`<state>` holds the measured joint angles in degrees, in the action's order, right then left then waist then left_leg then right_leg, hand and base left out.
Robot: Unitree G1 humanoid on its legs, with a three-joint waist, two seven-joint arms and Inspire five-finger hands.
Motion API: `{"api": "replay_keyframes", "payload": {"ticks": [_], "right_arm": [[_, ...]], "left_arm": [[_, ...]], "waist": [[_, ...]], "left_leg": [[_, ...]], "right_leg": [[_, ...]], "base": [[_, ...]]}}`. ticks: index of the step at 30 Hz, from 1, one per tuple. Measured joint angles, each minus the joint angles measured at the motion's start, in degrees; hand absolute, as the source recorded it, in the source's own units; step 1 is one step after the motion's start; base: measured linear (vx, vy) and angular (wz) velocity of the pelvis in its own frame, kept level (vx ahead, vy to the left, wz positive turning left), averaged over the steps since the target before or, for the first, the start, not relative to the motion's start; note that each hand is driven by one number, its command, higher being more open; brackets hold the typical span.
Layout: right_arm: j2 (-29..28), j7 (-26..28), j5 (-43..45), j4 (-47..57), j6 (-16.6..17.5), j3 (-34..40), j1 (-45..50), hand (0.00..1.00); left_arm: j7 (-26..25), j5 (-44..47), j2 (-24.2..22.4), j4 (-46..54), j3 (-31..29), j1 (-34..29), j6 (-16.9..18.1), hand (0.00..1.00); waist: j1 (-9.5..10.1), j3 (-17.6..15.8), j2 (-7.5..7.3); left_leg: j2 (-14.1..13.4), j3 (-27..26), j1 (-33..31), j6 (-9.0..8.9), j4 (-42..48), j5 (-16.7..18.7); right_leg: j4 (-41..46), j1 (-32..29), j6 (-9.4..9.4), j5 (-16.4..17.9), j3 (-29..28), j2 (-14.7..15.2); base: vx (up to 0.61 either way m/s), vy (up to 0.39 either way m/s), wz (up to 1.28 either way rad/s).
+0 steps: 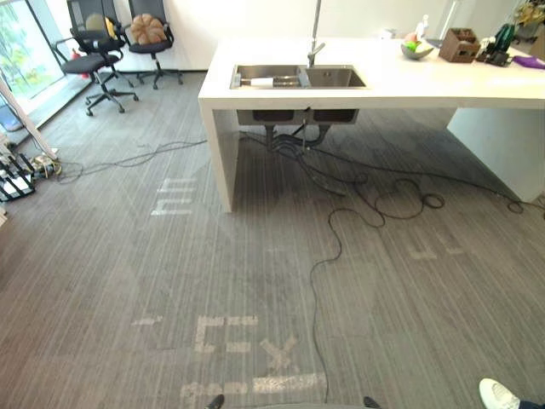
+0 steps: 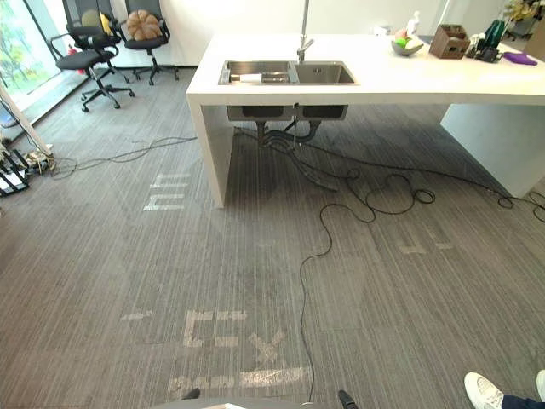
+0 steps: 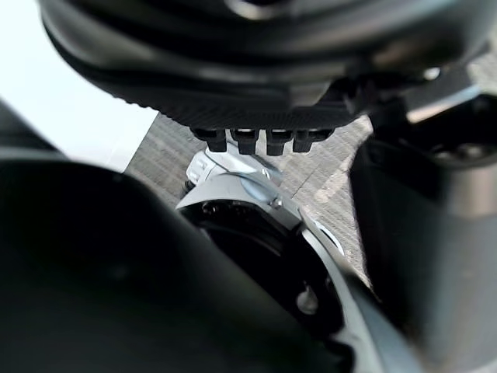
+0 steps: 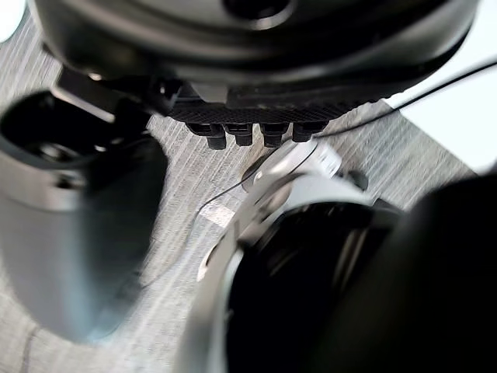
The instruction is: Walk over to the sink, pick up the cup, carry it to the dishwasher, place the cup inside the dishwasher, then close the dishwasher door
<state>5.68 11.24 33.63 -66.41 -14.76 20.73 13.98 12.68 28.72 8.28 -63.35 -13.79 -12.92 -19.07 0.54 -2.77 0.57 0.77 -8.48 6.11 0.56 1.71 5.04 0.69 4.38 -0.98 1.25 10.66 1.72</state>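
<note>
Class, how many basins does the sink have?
2: the left basin, holding a pale object, and the right basin by the faucet. Their insides are partly hidden.

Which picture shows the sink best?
The left eye view: the sink sits in the white counter with both basins and the tap showing. The right eye view shows it almost the same. The wrist views face the floor past the left hand and right hand.
</note>
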Motion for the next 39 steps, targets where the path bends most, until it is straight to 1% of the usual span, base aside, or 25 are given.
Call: {"api": "replay_keyframes", "payload": {"ticks": [3, 5, 6, 8, 9, 11, 13, 14, 15, 17, 18, 22, 26, 28, 30, 33, 35, 36, 37, 38, 39], "right_arm": [[-0.1, 0.4, -0.2, -0.2, 0.0, 1.0, -1.1, 1.00], [0.0, 0.2, -1.5, -0.2, 0.2, 0.9, -2.4, 1.00], [0.3, 0.1, -2.1, -0.1, 0.4, 0.3, -3.3, 1.00], [0.7, 0.0, -2.2, 0.0, 0.4, -0.6, -4.5, 1.00], [0.9, -0.4, -2.2, 0.2, 0.4, -1.4, -5.2, 1.00], [1.2, -0.8, -2.2, 1.0, 0.4, -2.5, -5.6, 1.00], [1.3, -1.4, -1.8, 2.4, 0.4, -3.6, -6.0, 1.00], [1.5, -1.4, -1.0, 2.7, 0.6, -3.6, -6.7, 1.00], [1.5, -1.4, 0.1, 3.3, 1.0, -3.6, -7.0, 1.00], [1.4, -1.4, 0.3, 4.9, 2.1, -3.7, -7.3, 1.00], [1.2, -1.4, 0.6, 5.4, 2.9, -3.6, -7.4, 1.00], [0.5, -1.4, 1.2, 6.1, 4.4, -3.5, -7.1, 1.00], [0.0, -1.1, 1.2, 6.1, 5.7, -3.2, -6.7, 1.00], [-0.4, -0.4, 1.0, 5.9, 6.2, -2.9, -6.5, 1.00], [-0.6, 0.0, 1.0, 5.7, 6.3, -2.3, -6.5, 1.00], [-1.1, 0.0, 0.5, 5.0, 6.7, -0.8, -6.7, 1.00], [-1.2, -0.2, 0.6, 4.9, 6.7, -0.6, -6.6, 1.00], [-1.7, -0.4, 0.6, 4.8, 6.5, 0.9, -6.5, 1.00], [-2.1, -0.5, 0.6, 4.9, 6.4, 1.8, -6.5, 1.00], [-2.5, -0.6, 0.5, 5.1, 6.4, 3.2, -6.3, 1.00], [-3.0, -0.9, 0.2, 6.2, 6.4, 4.9, -5.6, 1.00]], "left_arm": [[1.9, -2.0, -0.1, 0.6, 0.1, 1.8, 1.4, 1.00], [2.3, -3.1, 0.3, 0.6, 0.6, 2.9, 1.4, 1.00], [2.3, -3.9, 0.4, 0.9, 1.8, 4.0, 1.4, 1.00], [2.3, -4.0, 0.6, 2.2, 2.2, 4.5, 1.0, 1.00], [2.3, -3.9, 0.8, 3.3, 3.1, 4.7, 0.6, 1.00], [2.1, -3.5, 1.0, 5.5, 4.2, 4.8, 0.6, 1.00], [0.6, -1.4, 0.6, 7.9, 4.4, 4.9, 1.0, 1.00], [-0.2, 0.0, 0.3, 9.3, 5.0, 4.9, 1.5, 1.00], [-0.6, 0.8, 0.0, 9.8, 5.4, 5.3, 2.7, 1.00], [-2.0, 0.4, -0.8, 10.6, 5.8, 5.8, 4.1, 1.00], [-2.2, -0.8, -1.3, 10.8, 6.5, 5.9, 5.6, 1.00], [-2.2, -4.2, -2.5, 10.8, 6.8, 5.8, 9.0, 1.00], [-1.3, -4.1, -2.5, 10.0, 7.7, 5.6, 10.6, 1.00], [1.3, -4.1, -1.9, 8.7, 7.6, 5.7, 10.8, 1.00], [2.8, -4.7, -1.5, 7.0, 7.6, 6.0, 11.0, 1.00], [3.2, -5.3, -1.5, 5.8, 7.4, 6.4, 11.3, 1.00], [3.2, -5.1, -1.3, 4.4, 7.3, 7.0, 10.9, 1.00], [3.2, -5.0, -1.3, 3.9, 6.2, 7.3, 10.0, 1.00], [3.2, -5.0, -1.3, 3.9, 5.8, 7.3, 9.6, 1.00], [3.2, -5.0, -1.4, 3.8, 4.9, 7.3, 9.1, 1.00], [3.6, -5.0, -1.7, 3.8, 3.1, 7.3, 8.3, 1.00]], "waist": [[-0.01, -0.8, -0.08], [-0.35, -1.1, -0.23], [-0.49, -1.5, -0.12], [-0.62, -2.9, -0.18], [-0.65, -3.3, -0.18], [-0.77, -3.6, -0.16], [-0.76, -3.8, -0.04], [-0.77, -3.8, 0.00], [-0.71, -3.8, 0.08], [-0.75, -3.9, 0.13], [-0.74, -3.9, 0.16], [-0.85, -4.0, 0.30], [-1.32, -4.0, 0.49], [-1.38, -3.9, 0.50], [-1.51, -3.9, 0.51], [-1.46, -3.8, 0.47], [-1.72, -3.7, 0.50], [-2.00, -3.5, 0.47], [-2.19, -3.5, 0.46], [-2.38, -3.5, 0.39], [-2.34, -3.7, 0.36]], "left_leg": [[0.1, 0.1, 2.1, -0.44, -1.4, -0.3], [0.0, 0.1, 2.5, -0.47, -1.8, -0.3], [0.0, 0.2, 2.5, -0.55, -1.9, -0.3], [0.0, 0.2, 2.5, -0.97, -2.2, -0.5], [0.0, 0.3, 2.4, -1.47, -2.7, -0.9], [0.0, 0.3, 2.4, -2.02, -3.3, -1.2], [0.0, 0.3, 2.2, -2.35, -3.5, -1.4], [0.0, 0.3, 2.2, -2.44, -3.5, -1.5], [0.0, 0.3, 2.2, -2.46, -3.5, -1.6], [-0.1, 0.3, 2.1, -2.81, -3.5, -1.8], [-0.1, 0.4, 2.0, -2.78, -3.5, -1.8], [-0.1, 0.7, 1.9, -2.70, -3.5, -2.1], [-0.3, 0.6, 2.0, -2.08, -3.9, -2.6], [-0.3, 0.0, 2.4, -1.51, -4.5, -2.9], [-0.3, -0.4, 3.0, -0.95, -5.4, -3.3], [-0.2, -2.5, 3.7, -0.86, -5.9, -3.4], [-0.1, -3.5, 4.1, -0.80, -6.4, -3.4], [0.0, -4.0, 4.0, -0.52, -6.5, -3.2], [0.0, -4.1, 4.0, -0.07, -6.4, -3.1], [0.0, -4.4, 4.1, 0.70, -6.2, -2.7], [0.1, -5.0, 4.5, 1.90, -5.2, -1.2]], "right_leg": [[-1.8, 2.3, -0.24, -0.2, 0.6, -0.1], [-2.3, 2.7, -0.25, -0.2, 0.7, -0.3], [-2.6, 2.9, -0.30, -0.2, 0.9, -0.3], [-2.9, 3.0, -0.48, -0.3, 1.3, -0.3], [-3.2, 2.9, -0.76, -0.5, 1.7, -0.3], [-3.6, 3.0, -0.86, -0.5, 2.6, -0.3], [-3.6, 3.0, -1.41, -0.5, 3.3, -0.3], [-3.6, 3.0, -1.67, -0.5, 3.8, -0.3], [-3.6, 3.0, -2.34, -0.3, 3.9, -0.3], [-3.6, 3.1, -3.24, -0.3, 4.3, -0.3], [-3.5, 3.1, -3.26, -0.3, 4.6, -0.3], [-3.5, 3.1, -3.26, -0.3, 5.1, -0.3], [-3.3, 3.0, -3.18, -0.3, 5.1, -0.5], [-2.8, 2.6, -2.73, -0.4, 4.6, -0.6], [-2.7, 2.6, -2.43, -0.5, 4.0, -0.6], [-2.7, 2.3, -1.53, -1.1, 2.2, -0.6], [-2.1, 1.8, -1.27, -1.1, 1.3, -0.6], [0.4, 0.4, -0.51, 0.0, 0.8, -0.4], [2.4, -0.4, -0.73, 1.0, 0.7, -0.1], [6.3, -2.0, -1.42, 2.9, 0.6, 0.4], [16.9, -6.3, -1.91, 5.8, 0.8, 1.7]], "base": [[0.04, 0.002, 0.08], [0.01, -0.008, 0.02], [0.02, -0.021, 0.06], [0.01, -0.024, 0.08], [0.00, -0.023, 0.09], [0.00, -0.032, 0.14], [-0.01, -0.032, 0.12], [-0.02, -0.025, 0.06], [-0.03, -0.022, 0.04], [-0.04, -0.016, 0.07], [-0.05, -0.013, 0.09], [-0.05, -0.019, 0.06], [-0.07, -0.020, 0.01], [-0.07, -0.008, -0.10], [-0.06, 0.001, -0.13], [-0.08, 0.022, -0.31], [-0.05, 0.019, -0.31], [-0.04, 0.014, -0.23], [-0.02, 0.010, -0.13], [-0.01, 0.027, -0.13], [-0.01, 0.040, -0.19]]}}
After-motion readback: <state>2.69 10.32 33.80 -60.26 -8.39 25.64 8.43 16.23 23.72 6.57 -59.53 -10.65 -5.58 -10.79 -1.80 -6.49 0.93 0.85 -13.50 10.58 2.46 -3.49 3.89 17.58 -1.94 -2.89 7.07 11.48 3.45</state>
